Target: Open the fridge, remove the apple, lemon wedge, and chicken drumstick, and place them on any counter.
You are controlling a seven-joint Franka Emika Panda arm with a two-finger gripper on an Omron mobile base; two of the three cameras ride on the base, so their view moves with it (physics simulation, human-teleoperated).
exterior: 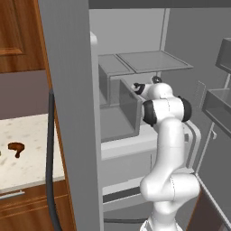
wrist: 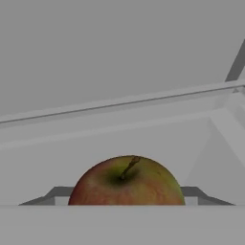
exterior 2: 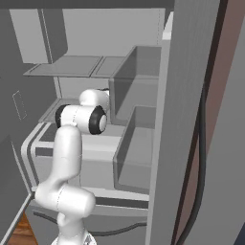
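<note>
The fridge stands open, and my arm reaches in over its middle shelf. Close below the hand camera sits the apple, red-green with its stem up, resting on the fridge's shelf. My gripper is deep inside, at the apple; its fingers are hidden, so I cannot tell how its jaws stand. The chicken drumstick lies on the counter left of the fridge. The lemon wedge is just in view beside it.
The open left door with its dark handle stands between the counter and the fridge interior. Door bins jut out beside my arm. The right door closes off the other side.
</note>
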